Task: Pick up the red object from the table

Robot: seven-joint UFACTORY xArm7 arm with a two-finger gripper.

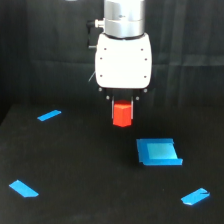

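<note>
The red object [122, 114] is a small orange-red hexagonal block. It hangs between the jaws of my gripper [122, 106], under the white gripper body [123, 60], and sits clear above the black table [75, 165]. The jaws are closed on the block's upper part, and their thin, pale fingers show on its left and right sides. The gripper is at the top centre of the exterior view.
A blue square piece [159, 151] lies on the table just below and to the exterior view's right of the block. Flat blue pieces lie at the left [49, 115], the lower left [23, 188] and the lower right [195, 196].
</note>
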